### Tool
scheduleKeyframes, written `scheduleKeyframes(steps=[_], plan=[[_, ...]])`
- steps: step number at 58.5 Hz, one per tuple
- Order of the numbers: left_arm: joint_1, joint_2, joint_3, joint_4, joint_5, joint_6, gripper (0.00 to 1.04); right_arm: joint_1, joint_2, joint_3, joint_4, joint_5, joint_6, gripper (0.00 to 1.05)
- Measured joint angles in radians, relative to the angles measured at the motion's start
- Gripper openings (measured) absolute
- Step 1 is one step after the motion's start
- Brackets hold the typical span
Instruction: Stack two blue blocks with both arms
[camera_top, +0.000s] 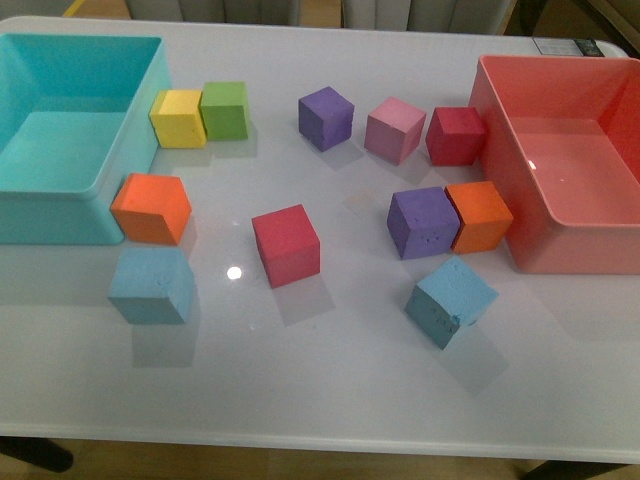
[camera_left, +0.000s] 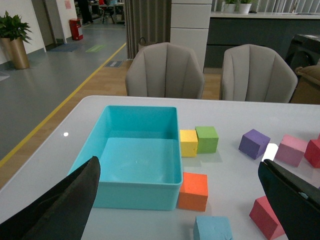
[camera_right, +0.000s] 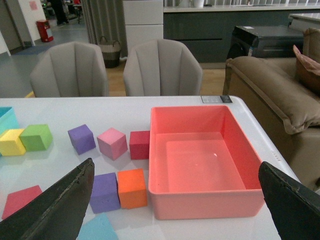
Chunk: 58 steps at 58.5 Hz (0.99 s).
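Both arms hang back from the table (camera_top: 330, 380), clear of the cubes, which I take for a ready stance before the first reach. The left gripper (camera_left: 177, 167) has its jaws spread wide with nothing between them, and so does the right gripper (camera_right: 175, 163).

The two blue blocks lie well apart near the front edge, one to each side, so each arm seems to have one of its own. The left blue block (camera_top: 151, 285) sits square, just in front of an orange cube (camera_top: 151, 208) by the turquoise bin (camera_top: 60, 215). The right blue block (camera_top: 450, 300) is turned on a corner and stands free, in front of a purple cube (camera_top: 422, 221) and a second orange cube (camera_top: 479, 215) that touch each other. Neither blue block is stacked yet.

The other colours look scattered on purpose, to be passed over. I count eleven cubes:
- two blue
- two purple
- two orange
- two red
- one yellow
- one green
- one pink

There are two bins, with the pink bin (camera_top: 560, 260) on the right.
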Motion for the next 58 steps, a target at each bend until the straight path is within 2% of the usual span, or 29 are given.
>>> scheduleKeyframes(steps=[11, 15, 19, 26, 34, 38, 43, 52, 58], plan=[[0.000, 0.000, 0.000, 0.000, 0.000, 0.000, 0.96, -0.001, 0.002, 0.001, -0.002, -0.006, -0.003, 0.96], [0.000, 0.000, 0.000, 0.000, 0.000, 0.000, 0.96, -0.058, 0.151, 0.090, -0.220, -0.220, -0.112, 0.96], [0.000, 0.000, 0.000, 0.000, 0.000, 0.000, 0.96, -0.068, 0.326, 0.125, -0.247, -0.314, -0.218, 0.96], [0.000, 0.000, 0.000, 0.000, 0.000, 0.000, 0.96, -0.050, 0.637, 0.146, -0.037, -0.288, -0.351, 0.96], [0.000, 0.000, 0.000, 0.000, 0.000, 0.000, 0.96, 0.043, 1.090, 0.234, 0.293, -0.251, -0.462, 0.96], [0.000, 0.000, 0.000, 0.000, 0.000, 0.000, 0.96, 0.084, 1.296, 0.291, 0.382, -0.249, -0.474, 0.96], [0.000, 0.000, 0.000, 0.000, 0.000, 0.000, 0.96, 0.130, 1.533, 0.365, 0.444, -0.226, -0.488, 0.96], [0.000, 0.000, 0.000, 0.000, 0.000, 0.000, 0.96, 0.185, 1.847, 0.507, 0.465, -0.221, -0.473, 0.96], [0.000, 0.000, 0.000, 0.000, 0.000, 0.000, 0.96, 0.202, 1.936, 0.566, 0.459, -0.200, -0.445, 0.96]])
